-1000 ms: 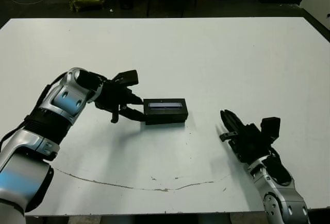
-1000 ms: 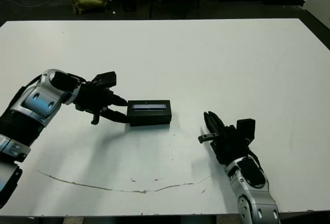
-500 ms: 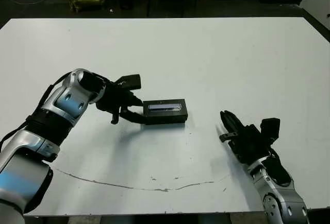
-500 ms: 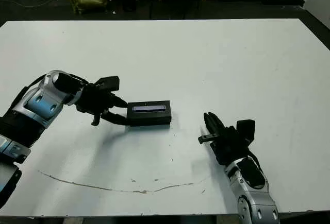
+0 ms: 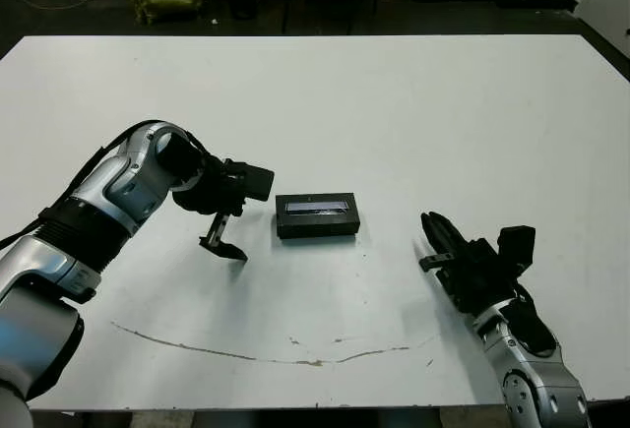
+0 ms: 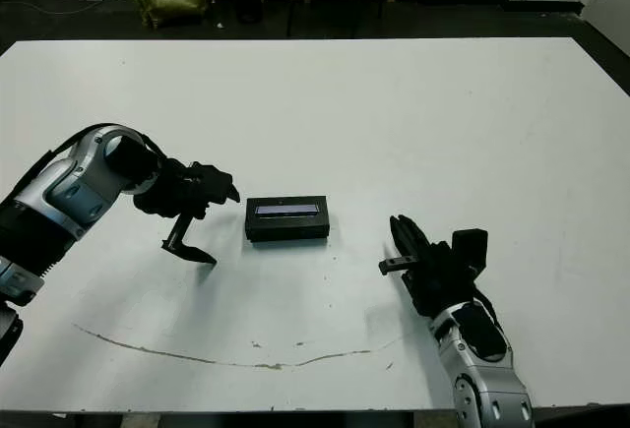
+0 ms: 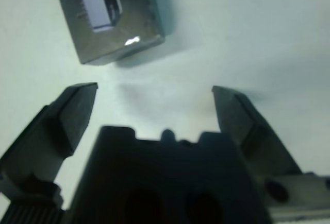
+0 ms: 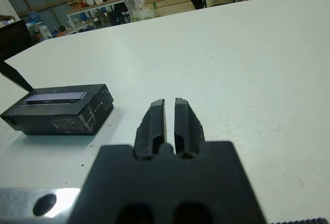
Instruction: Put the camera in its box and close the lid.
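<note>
Spanning the scene, the white table (image 5: 413,103) carries the box (image 5: 317,225) near its middle, lid (image 5: 317,206) on. Just beside it, apart, the left gripper (image 5: 223,248) hangs with fingers spread. The right gripper (image 5: 438,241) rests with fingers together.

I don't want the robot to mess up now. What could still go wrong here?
The left claw hangs open, close beside the closed box. A careless swing could knock the box or push it along the table.

The lid looks on, but the pictures can't show whether it is pressed fully down, so it might pop loose if bumped.

The right claw is shut, apart from the box, so it could not steady it.
</note>
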`<act>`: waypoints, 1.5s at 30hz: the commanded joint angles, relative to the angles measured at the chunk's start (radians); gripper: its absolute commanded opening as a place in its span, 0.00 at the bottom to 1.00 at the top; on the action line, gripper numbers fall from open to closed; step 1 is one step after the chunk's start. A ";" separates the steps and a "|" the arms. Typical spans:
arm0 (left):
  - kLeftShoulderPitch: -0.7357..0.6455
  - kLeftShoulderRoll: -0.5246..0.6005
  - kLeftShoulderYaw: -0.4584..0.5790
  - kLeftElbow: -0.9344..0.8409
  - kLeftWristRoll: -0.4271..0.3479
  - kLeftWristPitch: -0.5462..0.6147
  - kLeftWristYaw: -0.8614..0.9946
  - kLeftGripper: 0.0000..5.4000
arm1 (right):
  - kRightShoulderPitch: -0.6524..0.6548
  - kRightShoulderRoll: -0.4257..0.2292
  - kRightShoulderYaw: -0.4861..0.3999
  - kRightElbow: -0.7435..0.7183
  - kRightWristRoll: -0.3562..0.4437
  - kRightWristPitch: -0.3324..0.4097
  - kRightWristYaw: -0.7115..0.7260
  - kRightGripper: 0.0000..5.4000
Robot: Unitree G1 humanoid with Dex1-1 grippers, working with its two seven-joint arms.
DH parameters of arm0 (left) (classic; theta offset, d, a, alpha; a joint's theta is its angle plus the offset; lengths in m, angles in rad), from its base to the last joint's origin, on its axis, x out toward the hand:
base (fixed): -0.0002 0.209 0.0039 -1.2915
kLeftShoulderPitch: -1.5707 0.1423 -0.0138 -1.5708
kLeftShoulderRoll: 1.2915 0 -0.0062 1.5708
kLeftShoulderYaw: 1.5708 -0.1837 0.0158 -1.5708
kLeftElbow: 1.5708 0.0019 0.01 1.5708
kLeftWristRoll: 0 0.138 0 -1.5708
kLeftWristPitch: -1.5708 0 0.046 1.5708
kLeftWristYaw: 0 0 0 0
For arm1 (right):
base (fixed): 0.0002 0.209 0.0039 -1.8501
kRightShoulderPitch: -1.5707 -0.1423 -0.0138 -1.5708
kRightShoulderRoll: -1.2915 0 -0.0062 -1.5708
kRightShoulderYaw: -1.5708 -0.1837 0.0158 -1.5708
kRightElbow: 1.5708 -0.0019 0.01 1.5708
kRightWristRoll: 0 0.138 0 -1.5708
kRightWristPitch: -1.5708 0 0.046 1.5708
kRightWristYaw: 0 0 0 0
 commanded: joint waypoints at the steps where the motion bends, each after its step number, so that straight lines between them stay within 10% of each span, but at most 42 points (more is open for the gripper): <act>1: 0.093 0.054 -0.037 0.025 0.083 -0.020 0.040 0.99 | 0.014 -0.002 -0.004 0.003 0.004 0.026 -0.010 0.00; 10: 0.197 0.090 0.335 -0.052 -0.016 0.172 0.481 0.98 | 0.009 -0.005 -0.003 0.010 0.006 0.019 0.000 0.00; 17: 0.392 -0.131 0.591 -0.405 -0.193 0.208 0.847 0.70 | 0.005 -0.003 0.001 0.007 0.000 0.022 -0.002 0.00; 32: 0.548 -0.526 0.403 -0.730 -0.327 0.565 1.151 0.00 | -0.001 -0.011 0.011 -0.010 -0.026 0.030 -0.022 0.00; 45: 0.572 -0.713 0.251 -0.495 -0.233 0.563 1.341 0.00 | 0.002 -0.009 0.010 -0.015 -0.027 0.029 -0.028 0.00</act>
